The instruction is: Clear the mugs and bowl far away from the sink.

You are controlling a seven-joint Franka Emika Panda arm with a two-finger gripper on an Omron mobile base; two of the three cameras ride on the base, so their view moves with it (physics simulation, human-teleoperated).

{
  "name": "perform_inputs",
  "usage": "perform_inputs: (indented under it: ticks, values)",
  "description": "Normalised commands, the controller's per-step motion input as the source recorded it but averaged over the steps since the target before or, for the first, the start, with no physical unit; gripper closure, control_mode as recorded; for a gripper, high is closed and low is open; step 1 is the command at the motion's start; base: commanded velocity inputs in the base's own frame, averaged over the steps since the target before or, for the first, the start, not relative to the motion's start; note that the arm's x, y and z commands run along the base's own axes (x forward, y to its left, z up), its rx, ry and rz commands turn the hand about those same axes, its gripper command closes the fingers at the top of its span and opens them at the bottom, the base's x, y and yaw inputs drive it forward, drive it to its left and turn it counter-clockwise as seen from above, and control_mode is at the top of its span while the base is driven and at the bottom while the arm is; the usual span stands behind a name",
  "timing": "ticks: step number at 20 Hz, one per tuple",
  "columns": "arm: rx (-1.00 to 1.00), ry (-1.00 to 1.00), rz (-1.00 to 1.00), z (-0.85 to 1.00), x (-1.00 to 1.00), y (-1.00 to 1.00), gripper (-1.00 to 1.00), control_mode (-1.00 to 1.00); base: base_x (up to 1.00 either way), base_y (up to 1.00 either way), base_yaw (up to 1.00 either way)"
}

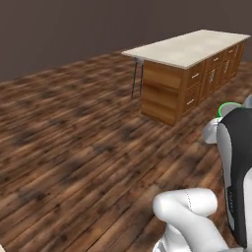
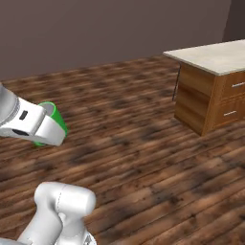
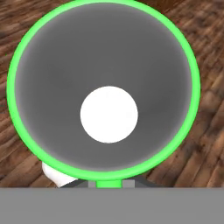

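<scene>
Item: green mug, handle pinched by fingers at frame bottom. Carry level toward the worktop, upper right; keep the grip firm.

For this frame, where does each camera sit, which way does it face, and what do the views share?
Left base view: behind the arm on its left, facing across the wood floor to the island counter; arm at lower right.
Right base view: behind on its right, same floor and counter; arm at lower left, carrying a green mug.
Hand view: on the hand, looking straight into the mug, with the floor beyond.
All three show mug and floor.
</scene>
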Motion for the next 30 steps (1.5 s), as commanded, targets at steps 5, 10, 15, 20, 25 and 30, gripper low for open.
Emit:
perform_inputs:
  ticks: [5, 10, 15, 20, 25, 30]
  values:
    - [0.0, 0.0, 0.0, 0.0, 0.0, 0.0, 1.0, 1.0, 1.0, -0.05, -0.31]
    - [0.0, 0.0, 0.0, 0.0, 0.0, 0.0, 1.0, 1.0, 1.0, -0.01, -0.08]
    - [0.0, 0.0, 0.0, 0.0, 0.0, 0.0, 1.0, 1.0, 1.0, 0.0, -0.04]
    - [0.0, 0.0, 0.0, 0.0, 0.0, 0.0, 1.0, 1.0, 1.0, 0.0, -0.04]
    - [0.0, 0.0, 0.0, 0.0, 0.0, 0.0, 1.0, 1.0, 1.0, 0.0, -0.04]
    - [0.0, 0.0, 0.0, 0.0, 0.0, 0.0, 1.0, 1.0, 1.0, 0.0, -0.03]
